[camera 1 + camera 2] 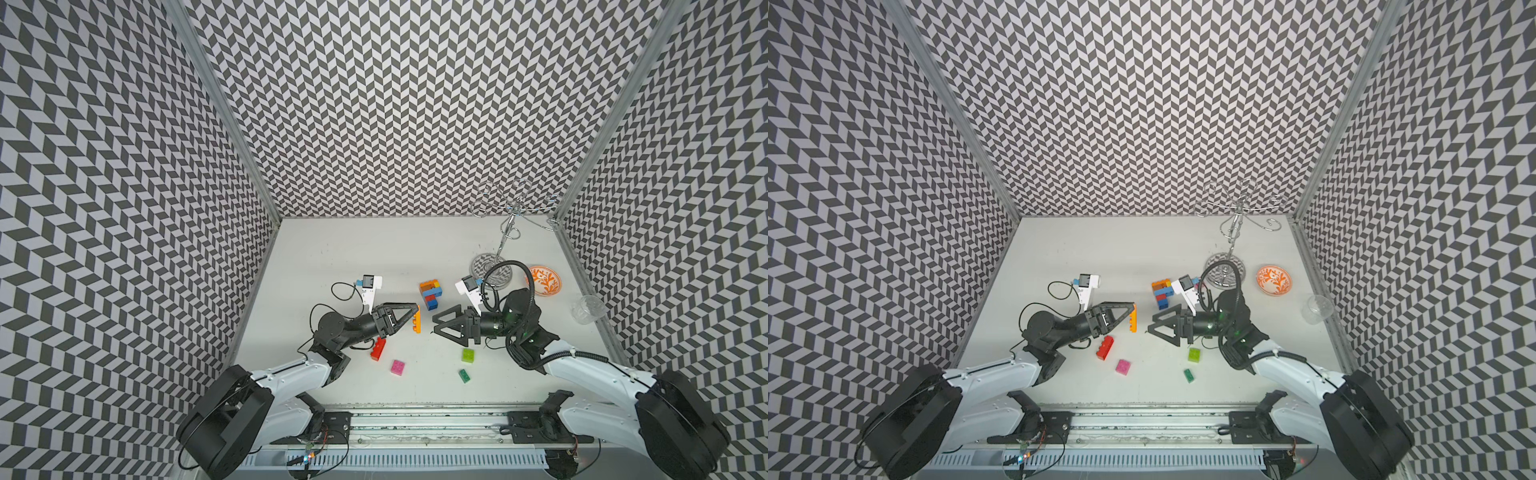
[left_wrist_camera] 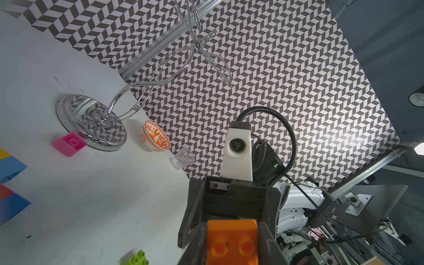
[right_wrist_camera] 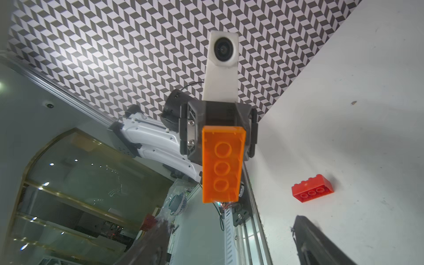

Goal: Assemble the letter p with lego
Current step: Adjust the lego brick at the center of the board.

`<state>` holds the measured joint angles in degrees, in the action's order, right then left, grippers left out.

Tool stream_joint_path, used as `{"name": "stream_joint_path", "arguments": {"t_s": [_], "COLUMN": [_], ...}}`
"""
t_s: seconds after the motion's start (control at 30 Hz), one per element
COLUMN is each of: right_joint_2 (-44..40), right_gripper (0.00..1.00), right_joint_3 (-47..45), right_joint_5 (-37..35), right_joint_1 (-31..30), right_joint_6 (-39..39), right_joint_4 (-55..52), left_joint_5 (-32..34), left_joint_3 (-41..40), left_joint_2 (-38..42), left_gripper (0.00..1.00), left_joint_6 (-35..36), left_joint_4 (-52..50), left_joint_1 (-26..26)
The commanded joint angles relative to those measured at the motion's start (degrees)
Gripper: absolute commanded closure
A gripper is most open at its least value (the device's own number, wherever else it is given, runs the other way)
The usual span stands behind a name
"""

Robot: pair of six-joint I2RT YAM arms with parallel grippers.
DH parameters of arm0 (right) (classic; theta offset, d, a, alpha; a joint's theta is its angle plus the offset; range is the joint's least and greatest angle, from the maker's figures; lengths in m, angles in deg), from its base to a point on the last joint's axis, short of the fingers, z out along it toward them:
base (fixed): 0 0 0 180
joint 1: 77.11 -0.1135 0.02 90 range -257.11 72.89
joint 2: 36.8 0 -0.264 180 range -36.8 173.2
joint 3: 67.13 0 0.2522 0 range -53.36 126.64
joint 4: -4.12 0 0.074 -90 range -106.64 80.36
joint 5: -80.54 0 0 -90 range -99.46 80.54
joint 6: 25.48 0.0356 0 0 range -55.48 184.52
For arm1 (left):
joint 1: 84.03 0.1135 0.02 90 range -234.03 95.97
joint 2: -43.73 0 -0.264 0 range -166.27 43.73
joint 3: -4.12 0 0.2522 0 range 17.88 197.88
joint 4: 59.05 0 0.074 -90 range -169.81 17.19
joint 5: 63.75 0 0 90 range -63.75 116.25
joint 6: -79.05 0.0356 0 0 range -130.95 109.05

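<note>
My left gripper (image 1: 415, 318) (image 2: 231, 254) is shut on an orange oblong lego brick (image 1: 417, 320) (image 1: 1133, 319) (image 2: 231, 231) (image 3: 221, 165) and holds it above the table. My right gripper (image 1: 434, 325) (image 1: 1152, 326) (image 3: 236, 247) faces it from the right, open and empty, a short gap away. Behind them stands a joined stack (image 1: 431, 293) (image 1: 1162, 293) of orange, yellow, light blue, red and blue bricks. Loose on the table lie a red brick (image 1: 378, 349) (image 3: 312, 191), a pink one (image 1: 397, 368), a lime one (image 1: 468, 355) and a green one (image 1: 464, 375).
At the back right are a chrome wire stand on a mirrored base (image 1: 491, 270), an orange patterned bowl (image 1: 544, 280) and a clear glass cup (image 1: 588, 309). Another pink brick (image 2: 70, 144) lies against the stand's base. Patterned walls enclose the table on three sides.
</note>
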<state>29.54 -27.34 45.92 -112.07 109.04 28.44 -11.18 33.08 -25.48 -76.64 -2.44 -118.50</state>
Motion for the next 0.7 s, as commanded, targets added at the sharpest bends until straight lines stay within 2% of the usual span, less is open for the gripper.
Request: {"name": "stream_joint_path", "arguments": {"t_s": [0.0, 0.2, 0.33, 0.67], "right_joint_2": [0.84, 4.44, 6.72, 4.76], "right_gripper": [0.15, 0.20, 0.24, 0.23], "right_joint_3": [3.31, 7.04, 7.79, 9.95], "right_joint_5": [1.92, 0.04, -1.47, -9.31], "right_joint_1": [-2.45, -5.88, -6.78, -7.32], "right_joint_6": [1.39, -1.31, -1.62, -9.82], "right_joint_4": [6.79, 3.42, 2.32, -11.45], "left_joint_5": [-1.13, -1.50, -1.33, -0.55], "left_joint_3": [-1.64, -2.97, -3.73, -4.63], "left_joint_2": [-2.41, -7.33, -8.90, -8.51], "left_gripper": [0.67, 0.68, 0.68, 0.69], "left_joint_6": [-3.66, -7.55, -8.56, -7.58], "left_joint_4": [10.97, 20.84, 23.73, 22.74], "left_joint_1": [-0.15, -0.16, -0.15, -0.06]}}
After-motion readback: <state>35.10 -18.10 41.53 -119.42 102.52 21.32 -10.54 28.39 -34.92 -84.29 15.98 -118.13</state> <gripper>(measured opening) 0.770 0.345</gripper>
